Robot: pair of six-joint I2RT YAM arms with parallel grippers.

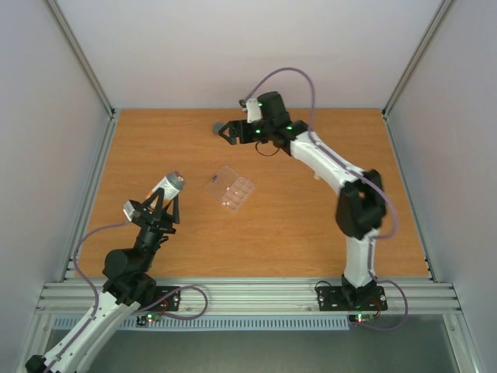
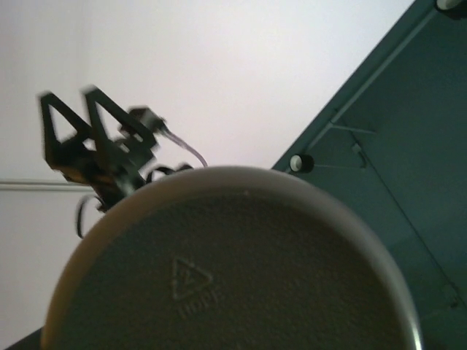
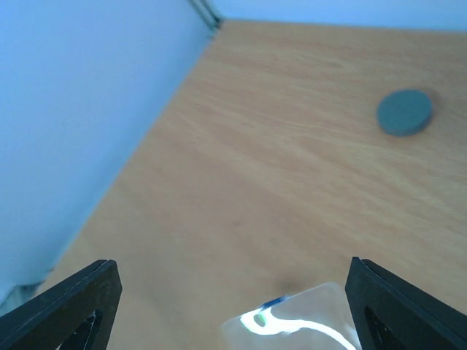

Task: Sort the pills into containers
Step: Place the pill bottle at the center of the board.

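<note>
L gripper (image 1: 161,205) is clamped on a small white bottle (image 1: 170,185), left of the pill box (image 1: 231,188) and nearer the arms. The bottle looks tipped, w/ its far end aimed roughly at the box. L wrist view is almost all bottle base, so the grip reads from the top view only. R gripper (image 3: 233,266) is spread wide w/ nothing btwn the fingers, hovering beyond the pill box on its far side. The grey cap (image 3: 403,111) lies flat just beside it. Pill box sits mid-table, apart from both grippers; its lid seems folded open, not certain. No loose pills are made out around the box, so prob. they're in the bottle. In the R wrist view, clear plastic at the bottom edge carries a tiny blue fleck (image 3: 271,302), poss. a pill, can't tell. Step, as I judge it: bottle is uncapped w/ the cap set aside, and pouring is up next. That calls for bringing the bottle close beside the box and tilting it gently, then a fine R pinch into the cells (image 1: 238,193). Table (image 1: 295,233) is smooth orange-brown wood grain, so specks could roll. White panels (image 1: 233,47) stand on three sides, w/ an alu rail (image 1: 248,295) on the near side of the box.
</note>
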